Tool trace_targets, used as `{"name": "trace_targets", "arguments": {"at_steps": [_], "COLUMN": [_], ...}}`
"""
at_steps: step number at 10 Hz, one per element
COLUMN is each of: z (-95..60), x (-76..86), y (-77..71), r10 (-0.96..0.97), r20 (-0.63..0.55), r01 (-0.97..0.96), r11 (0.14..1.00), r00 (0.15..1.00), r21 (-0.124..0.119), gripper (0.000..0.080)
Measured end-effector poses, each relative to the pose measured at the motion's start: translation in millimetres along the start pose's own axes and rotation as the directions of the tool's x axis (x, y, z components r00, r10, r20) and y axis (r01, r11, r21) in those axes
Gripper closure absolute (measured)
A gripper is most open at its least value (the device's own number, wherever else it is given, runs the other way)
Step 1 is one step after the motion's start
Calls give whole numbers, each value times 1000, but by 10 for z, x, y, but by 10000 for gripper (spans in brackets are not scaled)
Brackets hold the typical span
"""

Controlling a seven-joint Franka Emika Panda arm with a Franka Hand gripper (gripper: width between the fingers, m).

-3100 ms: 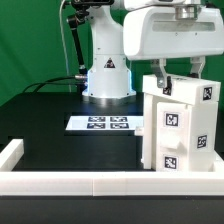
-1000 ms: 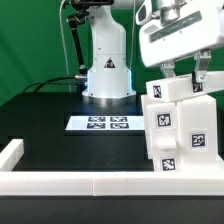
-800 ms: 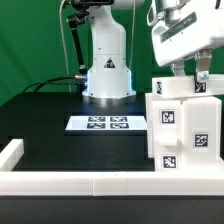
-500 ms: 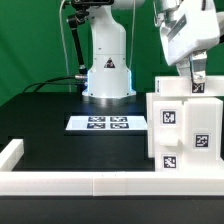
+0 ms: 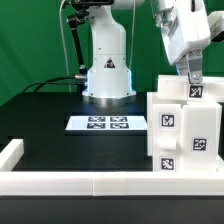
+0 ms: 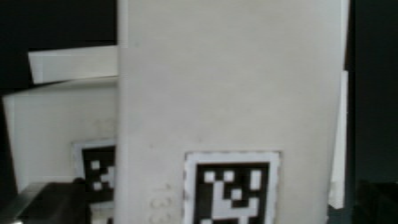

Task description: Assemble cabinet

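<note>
The cabinet [image 5: 185, 130], a large white boxy body with black-and-white tags on its faces, stands upright on the black table at the exterior view's right. My gripper [image 5: 190, 78] comes down from above onto its top edge, with one finger [image 5: 193, 70] showing against the raised top part by a tag [image 5: 195, 91]. The jaws are open at that top edge. In the wrist view a white cabinet panel [image 6: 231, 90] with a tag [image 6: 231, 188] fills the picture; my fingertips are hidden there.
The marker board [image 5: 107, 123] lies flat in the middle of the table. A low white border rail [image 5: 70, 181] runs along the front and the left. The arm's white base [image 5: 107, 75] stands behind the marker board.
The gripper has swung towards the exterior view's right and turned, and the cabinet has turned with it from a skewed pose to standing square on the table.
</note>
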State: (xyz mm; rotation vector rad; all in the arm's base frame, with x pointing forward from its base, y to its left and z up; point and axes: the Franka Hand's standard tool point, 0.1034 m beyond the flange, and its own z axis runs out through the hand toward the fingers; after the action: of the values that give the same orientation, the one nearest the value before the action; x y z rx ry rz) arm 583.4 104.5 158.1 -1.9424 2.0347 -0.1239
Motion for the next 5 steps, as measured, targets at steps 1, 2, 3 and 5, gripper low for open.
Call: {"name": "trace_targets", "arguments": {"at_steps": [1, 2, 3, 5], "z": [-40, -100, -180, -321], "x": [-8, -24, -43, -85], "y": [-25, -62, -110, -185], "r10": [-20, -32, -40, -39], "r20": [4, 9, 17, 31], "r01": [20, 32, 39, 37], "r11": [1000, 999, 999, 998], "r00": [1000, 999, 999, 999], "r21": [8, 19, 34, 57], "gripper": [23, 5, 5, 2]}}
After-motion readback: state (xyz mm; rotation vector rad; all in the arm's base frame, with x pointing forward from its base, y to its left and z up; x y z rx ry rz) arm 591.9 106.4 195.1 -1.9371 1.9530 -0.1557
